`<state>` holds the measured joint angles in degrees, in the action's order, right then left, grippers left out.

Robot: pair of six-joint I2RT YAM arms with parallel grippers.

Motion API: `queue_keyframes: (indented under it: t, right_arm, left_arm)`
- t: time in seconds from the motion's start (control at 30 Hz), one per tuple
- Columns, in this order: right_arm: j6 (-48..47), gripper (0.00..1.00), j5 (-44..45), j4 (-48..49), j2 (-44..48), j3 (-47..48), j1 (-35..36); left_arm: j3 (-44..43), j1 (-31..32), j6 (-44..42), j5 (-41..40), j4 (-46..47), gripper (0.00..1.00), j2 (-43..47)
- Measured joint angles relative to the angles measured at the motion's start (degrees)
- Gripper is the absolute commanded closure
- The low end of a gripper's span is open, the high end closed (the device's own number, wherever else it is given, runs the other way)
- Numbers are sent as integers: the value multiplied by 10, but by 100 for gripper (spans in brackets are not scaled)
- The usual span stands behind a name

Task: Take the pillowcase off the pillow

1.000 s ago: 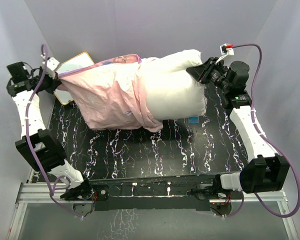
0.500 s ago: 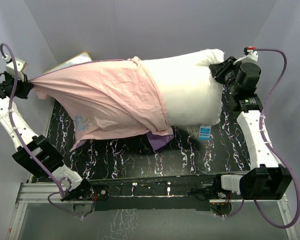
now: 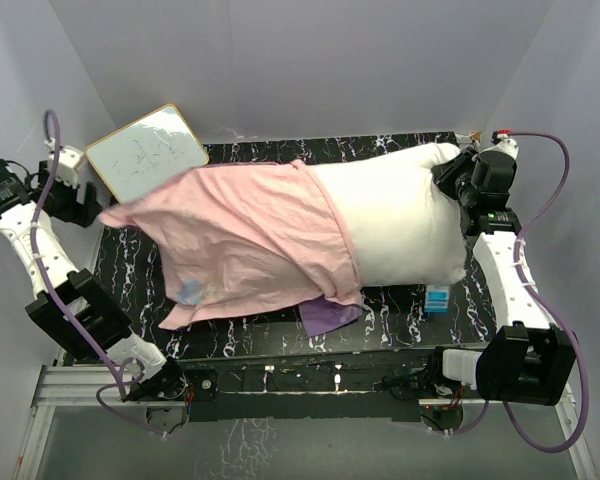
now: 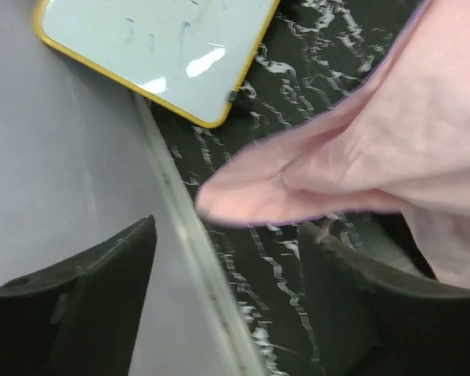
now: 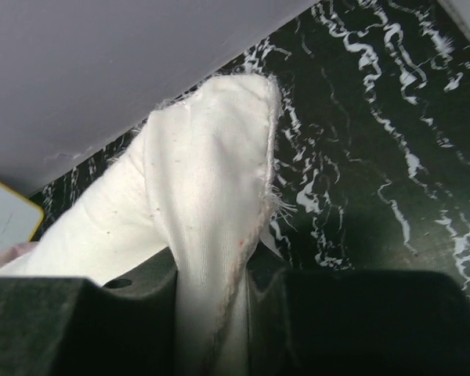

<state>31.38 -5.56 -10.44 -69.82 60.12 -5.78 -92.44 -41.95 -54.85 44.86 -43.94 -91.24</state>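
At the left edge of the table (image 3: pixel 130 280), the left gripper (image 4: pixel 227 235) has its fingers partly open and holds nothing. The loose pink tip of the pillowcase (image 4: pixel 243 196) hangs just in front of them and runs off to the right. The whiteboard (image 3: pixel 148 152) sits at the back left corner.

The pillowcase lies the long way, left to right, and covers the left part of the pillow (image 3: pixel 400 225). So I think it has to slide off to the left. The left arm is the near one for that pull.

At the right edge, the right gripper (image 5: pixel 211 298) is pinched tight on the pillow's corner.

The top view shows how much pillow is covered. Both it and the left wrist view show that the tip looks free of the fingers.
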Motion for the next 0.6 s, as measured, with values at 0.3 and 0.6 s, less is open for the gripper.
queue_keyframes:
  t: [0.3, 0.6]
  right_arm:
    - [-59, 92, 45, 49, -30, -24, -17]
    - [-98, 92, 23, 69, -30, -29, -14]
  left_arm:
    - [193, 267, -89, -16, -97, 3, 223]
    - [417, 420, -44, -99, -51, 3, 247]
